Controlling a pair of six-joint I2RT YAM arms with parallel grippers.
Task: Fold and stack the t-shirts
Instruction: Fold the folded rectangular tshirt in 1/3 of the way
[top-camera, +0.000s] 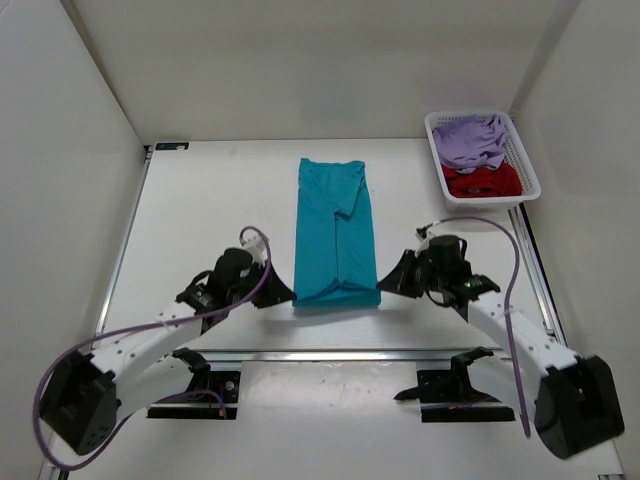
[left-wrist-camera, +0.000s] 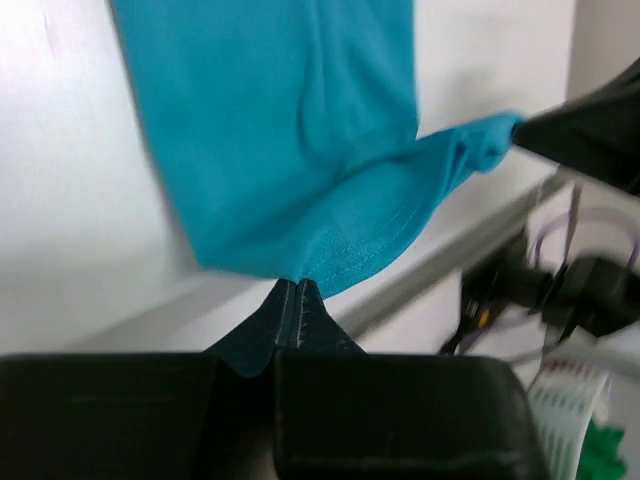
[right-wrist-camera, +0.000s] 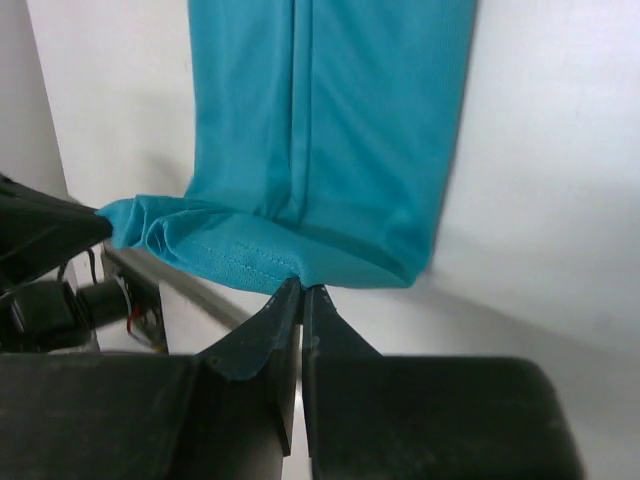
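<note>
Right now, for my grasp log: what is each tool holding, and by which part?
Both hold the teal t-shirt by its near hem: left tool pinches the left corner, right tool the right corner.

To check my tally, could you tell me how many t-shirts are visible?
3. The teal t-shirt lies folded lengthwise at centre; the lavender t-shirt and the dark red t-shirt sit in the white basket, far right. Others may hide beneath them.
</note>
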